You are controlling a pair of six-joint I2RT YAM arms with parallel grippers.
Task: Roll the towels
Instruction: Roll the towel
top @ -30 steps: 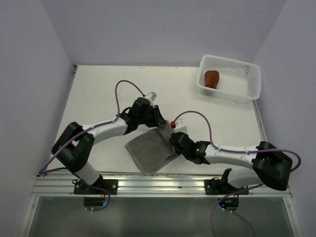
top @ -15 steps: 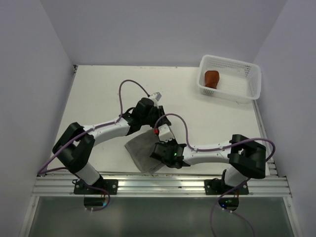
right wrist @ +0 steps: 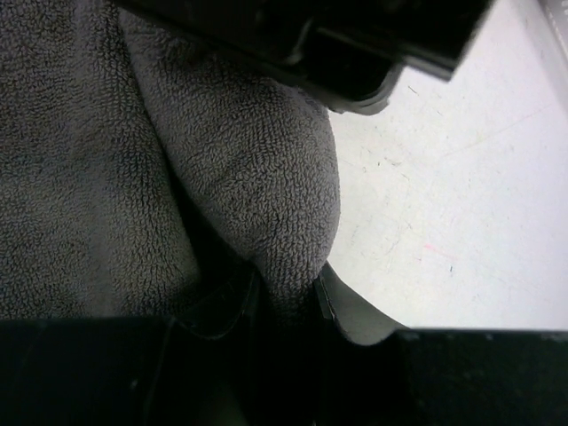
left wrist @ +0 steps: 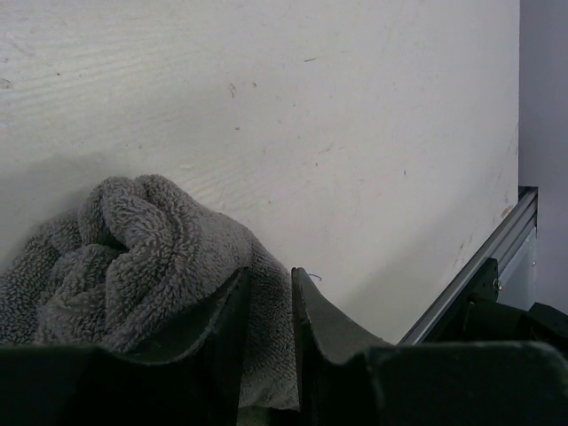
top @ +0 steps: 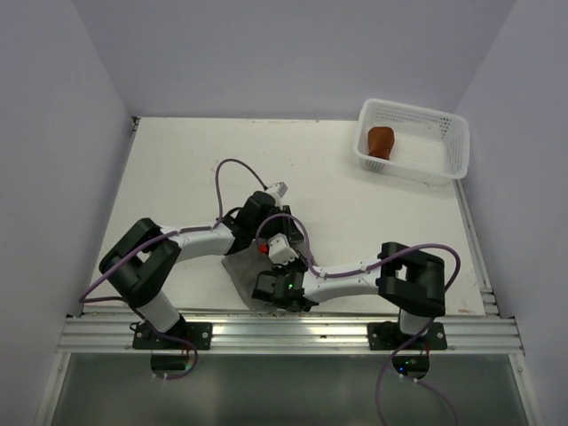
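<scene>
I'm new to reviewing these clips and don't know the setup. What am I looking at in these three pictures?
Two robot arms are bolted at the near edge of a white table. The wide picture looks down from above and behind them. The other two come from a camera on each wrist, looking past its own claw. The left claw and the right claw each pinch a fold of the same grey towel, which lies bunched on the table between them. A rust-brown towel sits in the white mesh basket at the far right.
</scene>
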